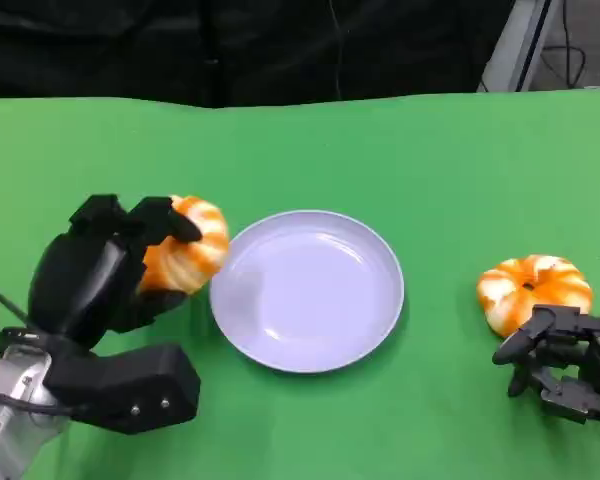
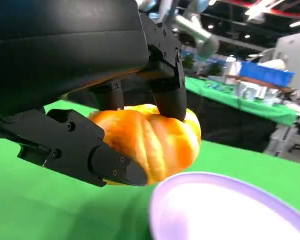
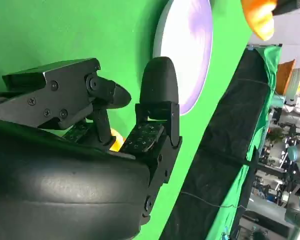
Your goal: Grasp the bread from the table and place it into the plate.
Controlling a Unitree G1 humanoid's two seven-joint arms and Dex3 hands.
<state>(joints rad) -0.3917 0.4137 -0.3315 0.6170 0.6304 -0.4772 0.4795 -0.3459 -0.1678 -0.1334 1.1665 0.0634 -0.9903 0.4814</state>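
Orange bread roll [image 1: 188, 252]: gripped in left hand [image 1: 100, 268], just beside the lavender plate [image 1: 310, 340] rim.
Right hand [image 1: 565, 368]: fingers apart, empty, second roll [image 1: 533, 288] just ahead.
Green table [image 1: 400, 160]: open beyond.

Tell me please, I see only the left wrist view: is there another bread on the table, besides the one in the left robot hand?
Observer: Yes, a second bread lies to the right of the plate.
Operator: Does the right robot hand hold it?
Observer: No. The right robot hand sits just beside it, fingers apart, holding nothing.
Operator: Is the plate empty?
Observer: Yes. The held bread is just outside its left rim.
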